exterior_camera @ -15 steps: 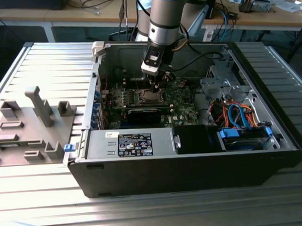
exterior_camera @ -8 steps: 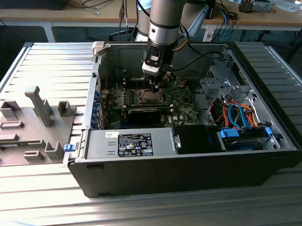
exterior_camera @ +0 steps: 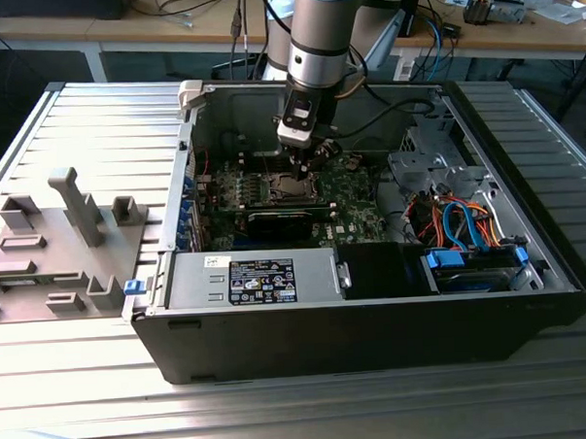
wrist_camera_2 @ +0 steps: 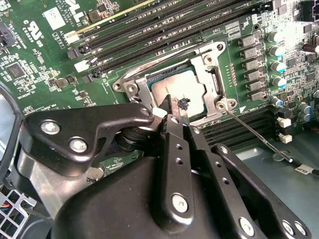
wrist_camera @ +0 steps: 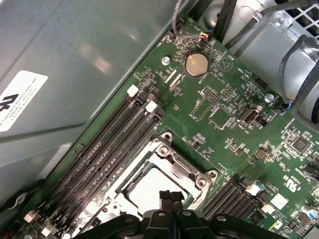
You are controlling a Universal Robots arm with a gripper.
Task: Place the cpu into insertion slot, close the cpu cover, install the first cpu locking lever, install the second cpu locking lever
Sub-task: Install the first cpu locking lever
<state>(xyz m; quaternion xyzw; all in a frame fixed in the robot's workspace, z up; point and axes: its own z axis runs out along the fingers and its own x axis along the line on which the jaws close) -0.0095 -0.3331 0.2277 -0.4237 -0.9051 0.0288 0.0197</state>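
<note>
My gripper (wrist_camera_2: pixel 172 110), pressed together and carrying nothing, points its tips at the cpu cover (wrist_camera_2: pixel 212 82). I judge this is the closing push: bear straight down on the frame, never the chip. The cpu (wrist_camera_2: pixel 182 87) sits in the insertion slot (exterior_camera: pixel 292 187), directly beneath my tips, cover lying over its edges.

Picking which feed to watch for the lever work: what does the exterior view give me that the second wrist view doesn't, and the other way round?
Exterior view: the whole open computer case, the arm reaching down into it, and a grey fixture tray on the exterior view's left.
Second wrist view: the cpu seated, with the cpu cover down around it, and a thin lever rod angling away from the cover's corner.
Both: the green motherboard and the gripper, fingers shut, close over the cpu's edge.
</note>
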